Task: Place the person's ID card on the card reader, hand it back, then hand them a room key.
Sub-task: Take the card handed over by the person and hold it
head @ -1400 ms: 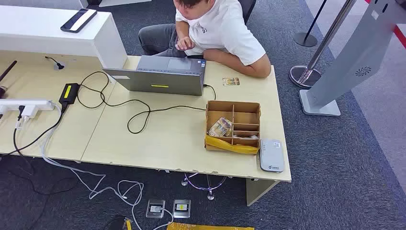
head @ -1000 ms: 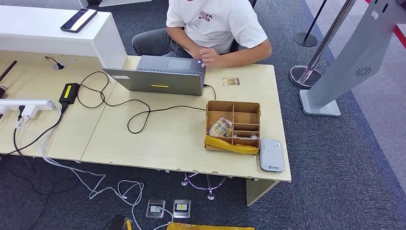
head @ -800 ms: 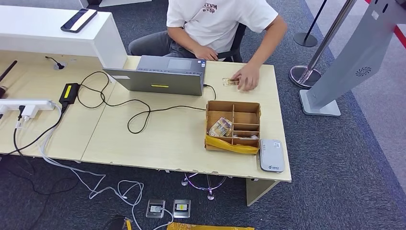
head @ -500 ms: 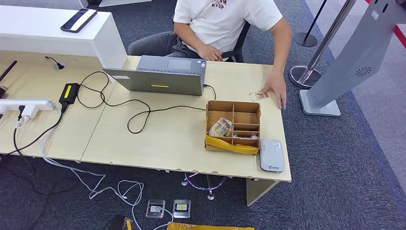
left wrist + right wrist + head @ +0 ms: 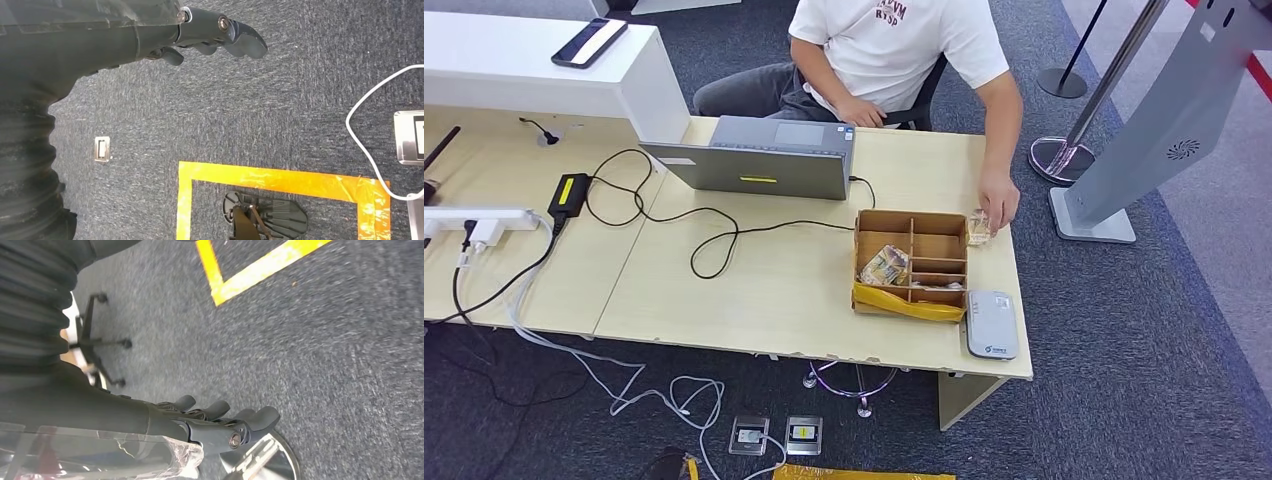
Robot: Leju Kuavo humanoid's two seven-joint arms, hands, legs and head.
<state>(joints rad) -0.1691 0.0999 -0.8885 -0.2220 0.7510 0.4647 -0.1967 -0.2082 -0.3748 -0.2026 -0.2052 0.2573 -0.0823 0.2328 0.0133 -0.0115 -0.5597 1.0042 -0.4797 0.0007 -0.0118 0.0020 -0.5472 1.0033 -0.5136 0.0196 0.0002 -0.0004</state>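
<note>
We have not begun: the person's hand (image 5: 999,205) rests on the ID card (image 5: 979,227) beside the box (image 5: 911,262), well short of the reader (image 5: 991,324). Our left hand (image 5: 210,35) and right hand (image 5: 220,422) hang over carpet, fingers loosely spread, holding nothing; every step remains

Light wood table (image 5: 754,300) made of two abutting tops, standing on dark grey carpet (image 5: 1124,380). A white raised counter (image 5: 534,75) sits at the table's far left corner. Beyond the table's right edge stand a slanted grey kiosk panel (image 5: 1154,120) and a chrome stanchion post (image 5: 1104,85) on a round base. Floor sockets (image 5: 776,435) lie in the carpet below the near edge, beside yellow floor tape (image 5: 280,181). Lighting is even.
</note>
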